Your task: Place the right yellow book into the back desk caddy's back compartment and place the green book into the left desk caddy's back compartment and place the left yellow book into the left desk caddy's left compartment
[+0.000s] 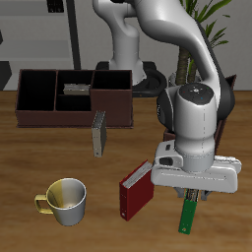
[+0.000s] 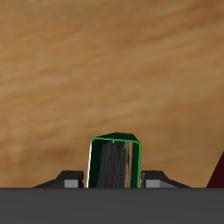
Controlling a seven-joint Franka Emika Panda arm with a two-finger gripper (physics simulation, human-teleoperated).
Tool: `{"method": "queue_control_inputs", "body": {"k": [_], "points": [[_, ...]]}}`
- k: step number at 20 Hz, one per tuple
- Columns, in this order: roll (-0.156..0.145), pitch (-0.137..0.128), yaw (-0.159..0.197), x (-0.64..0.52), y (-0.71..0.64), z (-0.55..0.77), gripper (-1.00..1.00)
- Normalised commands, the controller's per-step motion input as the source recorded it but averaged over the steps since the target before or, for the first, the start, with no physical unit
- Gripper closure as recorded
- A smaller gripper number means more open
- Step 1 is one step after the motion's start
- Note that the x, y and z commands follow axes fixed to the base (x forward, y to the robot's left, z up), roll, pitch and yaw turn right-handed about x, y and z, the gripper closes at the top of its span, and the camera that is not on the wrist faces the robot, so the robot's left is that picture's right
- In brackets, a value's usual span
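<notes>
- The arm reaches out over the table's [image 1: 30, 167] front part, wrist pointing straight down, bulky white housing above the gripper [image 1: 187, 202]
- Jaws are open around the green book [image 1: 185, 215], which stands upright on the table below the hand, near the table's front edge
- From the wrist view the green book [image 2: 115, 163] stands on end between the two dark fingers [image 2: 66, 180], green rim around a grey striped face, bare wood below it
- Just beside the hand, the red book [image 1: 135, 191] stands upright on the table, its corner showing dark red at the edge of the wrist view [image 2: 218, 173]
- Farther back, a yellow book [image 1: 97, 134] stands on edge in front of the desk caddy [image 1: 39, 114], grey page edges toward us; I can't tell which of the two twins this is
- That desk caddy sits long and dark reddish-brown at the back of the table, open-topped with dividers; which caddy of the task it is, I can't tell
- Something small and grey-tan [image 1: 76, 90] lies inside one of its middle bins, too small to name for sure
- A mug [image 1: 64, 202], yellow and grey, stands near the front edge, well apart from the gripper
</notes>
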Motion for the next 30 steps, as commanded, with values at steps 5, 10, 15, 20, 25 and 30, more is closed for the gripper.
{"method": "queue_control_inputs", "body": {"k": [5, 10, 15, 20, 25, 30], "points": [[0.071, 0.061, 0.019, 0.01, 0.10, 0.05, 1.00], [0.036, 0.010, 0.023, -0.07, 0.04, 0.08, 1.00], [0.024, -0.099, -0.007, -0.31, -0.10, 0.71, 1.00], [-0.011, -0.119, -0.015, -0.50, -0.27, 0.95, 1.00], [-0.033, -0.145, 0.006, -0.67, -0.29, 1.09, 1.00], [-0.046, -0.143, -0.022, -0.91, -0.27, 1.00, 1.00]]}}
